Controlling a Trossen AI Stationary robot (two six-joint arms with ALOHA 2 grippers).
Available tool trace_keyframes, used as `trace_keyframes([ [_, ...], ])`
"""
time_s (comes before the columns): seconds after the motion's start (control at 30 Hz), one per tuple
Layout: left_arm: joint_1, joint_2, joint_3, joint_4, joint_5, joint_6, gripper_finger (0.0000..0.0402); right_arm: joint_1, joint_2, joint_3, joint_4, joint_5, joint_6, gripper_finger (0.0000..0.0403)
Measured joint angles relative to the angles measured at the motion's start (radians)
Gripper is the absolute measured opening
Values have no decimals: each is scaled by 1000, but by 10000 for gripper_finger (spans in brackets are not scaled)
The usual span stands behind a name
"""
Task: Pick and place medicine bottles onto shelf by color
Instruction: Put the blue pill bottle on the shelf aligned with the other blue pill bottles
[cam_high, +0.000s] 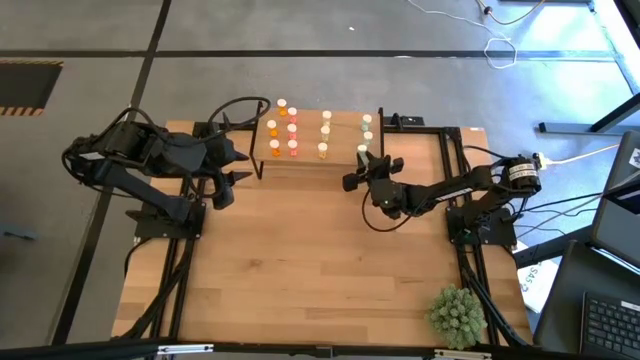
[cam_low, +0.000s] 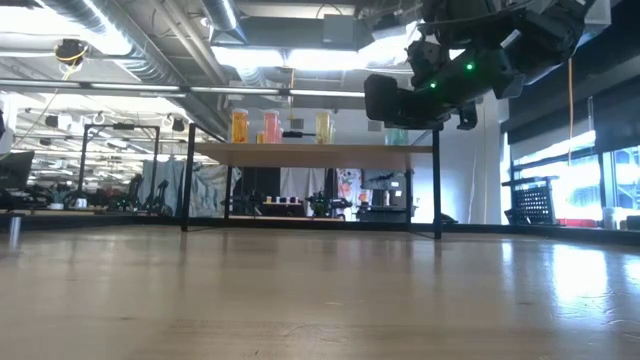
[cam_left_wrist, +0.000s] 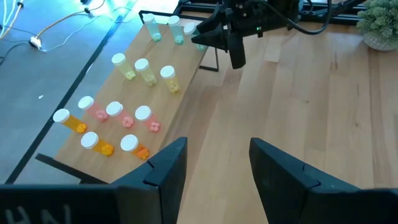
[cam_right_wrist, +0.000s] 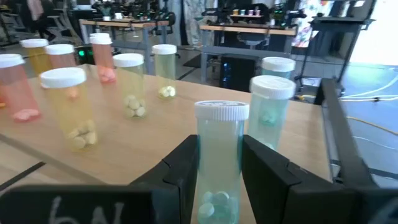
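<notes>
From above, the shelf (cam_high: 320, 160) is standing at the far edge of the tabletop (cam_high: 310, 270), and the bottles (cam_high: 292, 130) are sitting on it in columns by colour: orange, then red-pink, then yellow, with green at the right end. No bottle is lying loose on the tabletop, so the sorting is looking nearly done. The right hand (cam_high: 366, 166) is reaching in at the shelf's green end, while the left hand (cam_high: 236, 166) is waiting just off the shelf's left end. In the low view the right hand (cam_low: 420, 100) is hanging at the shelf's (cam_low: 310, 152) right end, though its bulk is hiding what it carries. The left wrist view is showing the left hand (cam_left_wrist: 214, 165) with its jaws apart and nothing between them, the shelf (cam_left_wrist: 186, 68) ahead carrying three bottles in each of the first three colours. The right wrist view is settling the rest: the right hand (cam_right_wrist: 217, 165) is clamped on a green bottle (cam_right_wrist: 220, 158), held upright just over the shelf board (cam_right_wrist: 149, 140), near two other green ones. Setting this last bottle down and letting go is probably all that is left.
</notes>
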Motion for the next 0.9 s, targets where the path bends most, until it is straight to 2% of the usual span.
trace_keyframes([
  [0.1,0,0,0,0,0,0,167,0,0,0,-7,26,3,116],
  [0.53,0,0,0,0,0,-9,167,0,-1,1,-36,15,126,116],
  [0.9,0,0,0,0,10,-19,167,0,-1,1,-39,11,128,120],
])
